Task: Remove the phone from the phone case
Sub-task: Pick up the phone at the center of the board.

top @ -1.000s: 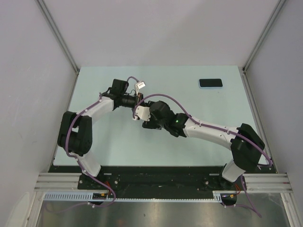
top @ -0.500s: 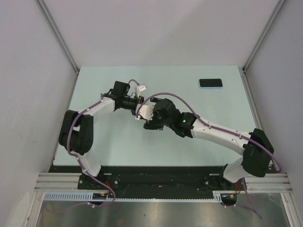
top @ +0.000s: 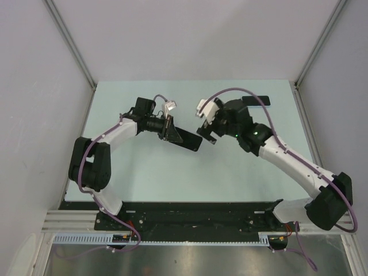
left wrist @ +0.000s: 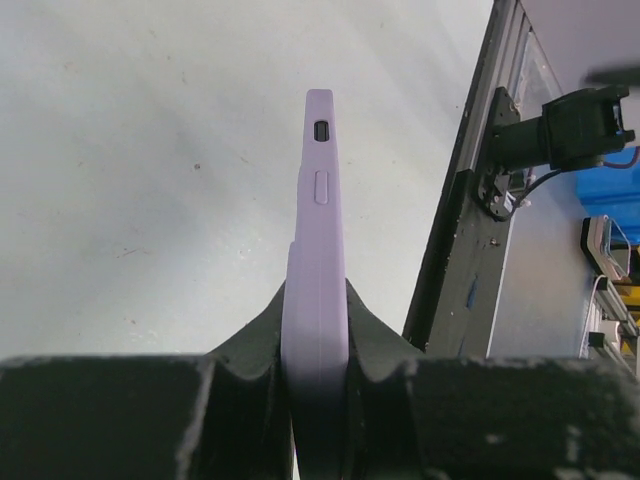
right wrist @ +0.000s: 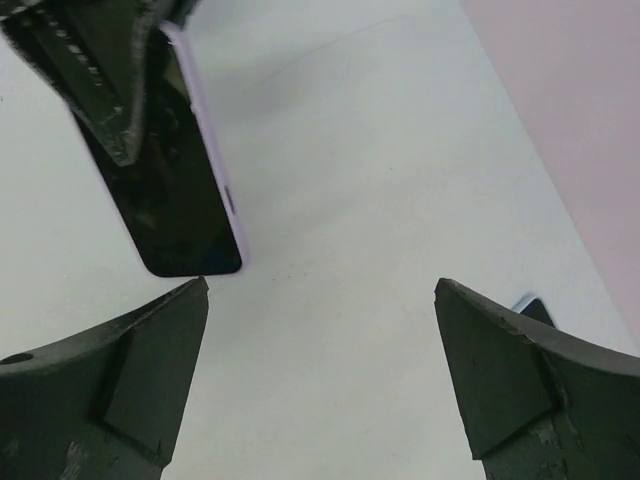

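Note:
A phone with a black screen, in a lilac case (top: pixel 187 139), is held above the table in the top view. My left gripper (top: pixel 171 130) is shut on one end of it. In the left wrist view the lilac case (left wrist: pixel 318 220) stands edge-on between the left gripper's (left wrist: pixel 316 345) fingers, with its side button showing. My right gripper (top: pixel 206 133) is open and empty, just right of the phone's free end and apart from it. In the right wrist view the phone (right wrist: pixel 180 200) is at upper left, and the right gripper (right wrist: pixel 320 290) has wide-spread jaws with bare table between them.
A second phone in a blue case (top: pixel 262 102) lies at the back right of the table (top: pixel 144 167), partly behind my right arm; its corner shows in the right wrist view (right wrist: pixel 534 306). Enclosure walls stand on three sides. A black rail (top: pixel 190 213) runs along the near edge.
My right gripper has let go of the phone, opened, and pulled back to the right and farther from the base. The left gripper still holds the cased phone, now fully exposed.

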Action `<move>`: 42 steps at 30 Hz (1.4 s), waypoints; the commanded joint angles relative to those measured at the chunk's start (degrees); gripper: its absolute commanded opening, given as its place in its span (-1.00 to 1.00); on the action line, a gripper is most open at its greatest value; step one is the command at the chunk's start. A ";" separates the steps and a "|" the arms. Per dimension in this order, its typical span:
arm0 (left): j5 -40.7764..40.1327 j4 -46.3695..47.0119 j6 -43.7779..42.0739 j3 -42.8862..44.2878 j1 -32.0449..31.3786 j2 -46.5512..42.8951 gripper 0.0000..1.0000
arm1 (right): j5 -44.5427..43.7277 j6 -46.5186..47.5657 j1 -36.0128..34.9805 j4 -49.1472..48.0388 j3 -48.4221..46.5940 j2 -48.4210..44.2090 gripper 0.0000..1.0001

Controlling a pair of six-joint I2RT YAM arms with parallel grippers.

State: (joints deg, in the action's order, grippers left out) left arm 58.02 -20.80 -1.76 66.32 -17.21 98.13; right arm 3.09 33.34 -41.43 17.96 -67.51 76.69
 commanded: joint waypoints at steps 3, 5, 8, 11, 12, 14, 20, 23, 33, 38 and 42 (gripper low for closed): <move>10.18 1.98 -3.08 3.28 0.34 -8.12 -1.00 | 21.76 -14.42 13.38 -1.69 -1.14 -6.45 1.00; 11.85 6.61 -0.45 3.11 0.34 -9.97 -0.99 | 27.20 -17.07 17.95 -2.48 -1.14 -6.98 1.00; 10.28 23.06 10.34 -0.38 0.07 -12.60 -0.99 | 35.01 -23.39 23.49 -4.50 -1.14 -7.43 0.99; 4.42 46.76 26.86 -6.71 -0.27 -14.63 -1.00 | 42.31 -30.78 28.41 -7.84 -1.14 -6.81 0.99; 2.82 50.90 32.46 -7.69 -0.45 -14.54 -1.00 | 43.91 -32.53 29.47 -9.76 -1.14 -6.55 0.99; -0.52 60.24 37.33 -9.01 -1.15 -13.06 -1.00 | 48.21 -39.30 32.53 -13.19 0.35 -6.37 1.00; -5.63 83.78 56.93 -14.28 -1.60 -7.70 -0.99 | 52.19 -52.83 36.24 -27.88 5.45 -7.16 0.99; -7.48 101.60 69.31 -17.97 -1.68 -4.53 -0.99 | 51.58 -56.71 36.16 -32.97 6.94 -6.38 0.98; -8.63 113.26 73.66 -21.94 -6.34 -2.86 -0.99 | 50.26 -63.23 31.24 -46.34 9.76 0.64 0.83; -7.40 114.40 72.51 -21.85 -7.83 -2.85 -0.99 | 53.06 -64.89 31.58 -48.63 9.76 3.12 0.75; -7.48 114.84 71.81 -22.03 -8.01 -3.20 -0.99 | 54.47 -64.98 32.20 -47.75 9.76 2.59 0.71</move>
State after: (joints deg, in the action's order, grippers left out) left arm 50.85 71.37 69.65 43.62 -24.99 96.38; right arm 54.98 -30.46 -9.82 -26.11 -57.67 80.27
